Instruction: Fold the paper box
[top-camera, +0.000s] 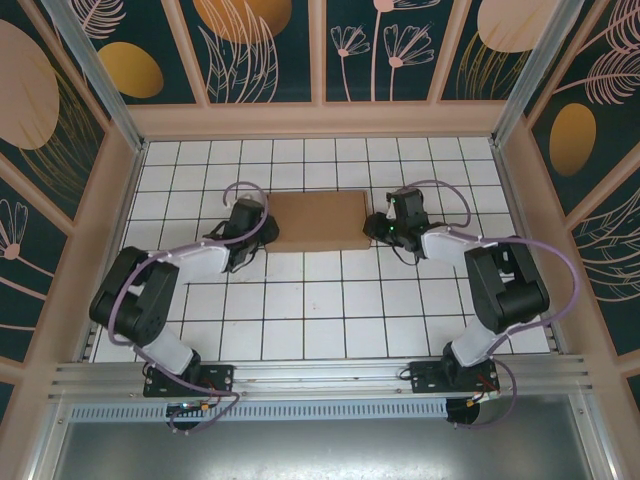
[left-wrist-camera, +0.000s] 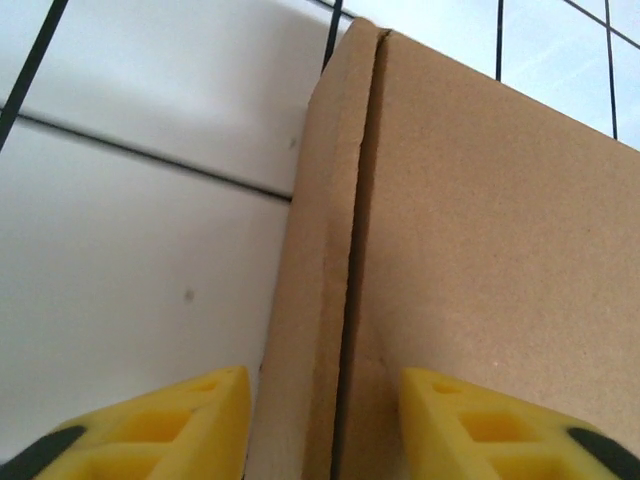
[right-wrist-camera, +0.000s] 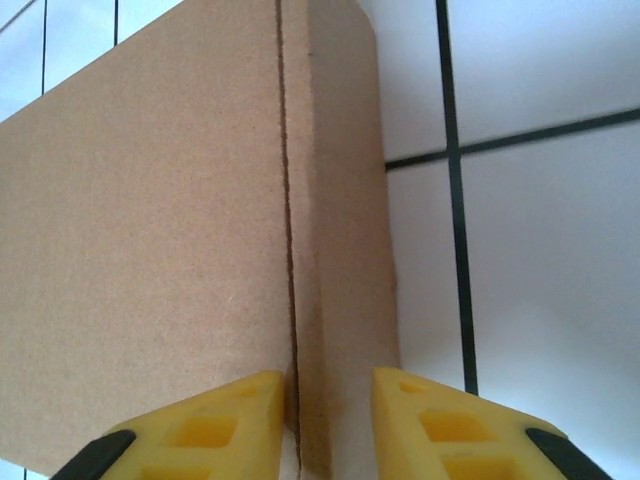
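Item: paper box (top-camera: 318, 221), plain brown cardboard, folded shut into a shallow rectangle, lying flat on the white tiled surface (top-camera: 320, 310) towards the far side, between the two arms. Left pincer (left-wrist-camera: 325, 430): yellow fingers apart, astride the box's left end edge. Right pincer (right-wrist-camera: 330, 420): fingers closer together, either side of the right end seam; whether they are clamped cannot be told.
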